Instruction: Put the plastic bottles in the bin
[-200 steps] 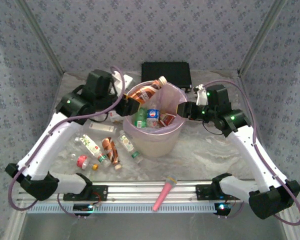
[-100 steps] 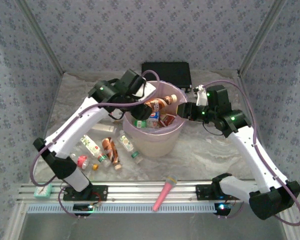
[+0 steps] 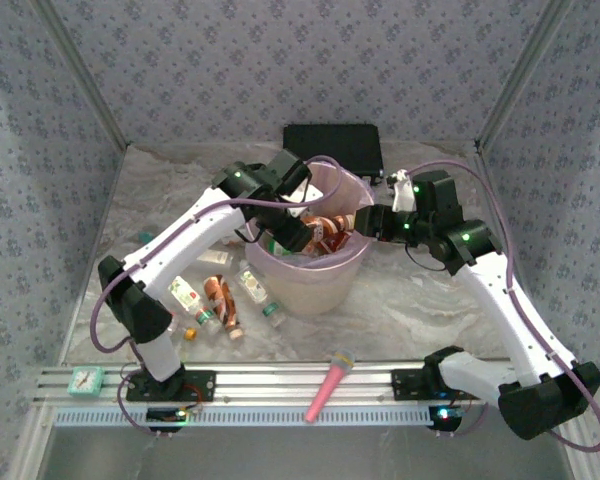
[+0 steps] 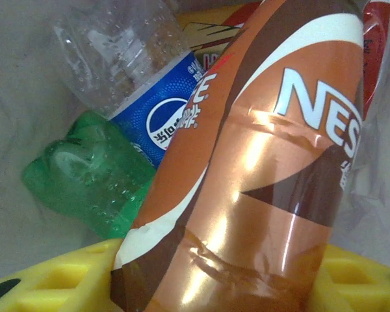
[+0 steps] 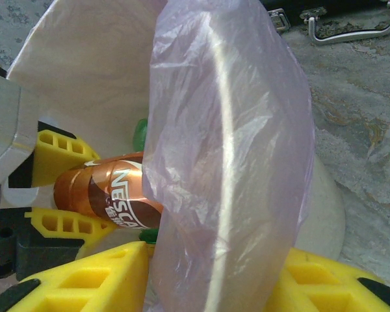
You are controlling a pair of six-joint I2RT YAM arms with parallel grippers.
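Deposit step: left end effector grasps brown-orange labelled plastic bottle inside round cream pink-lined bin, centre of overhead frame; next move likely calls for releasing; right end effector straddles the rim, clamping indeterminable.

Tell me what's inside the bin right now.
Inside the bin, the left gripper holds a brown Nescafe bottle over a green bottle and a blue-labelled Pepsi bottle. The brown bottle and pink liner hide whatever lies deeper.
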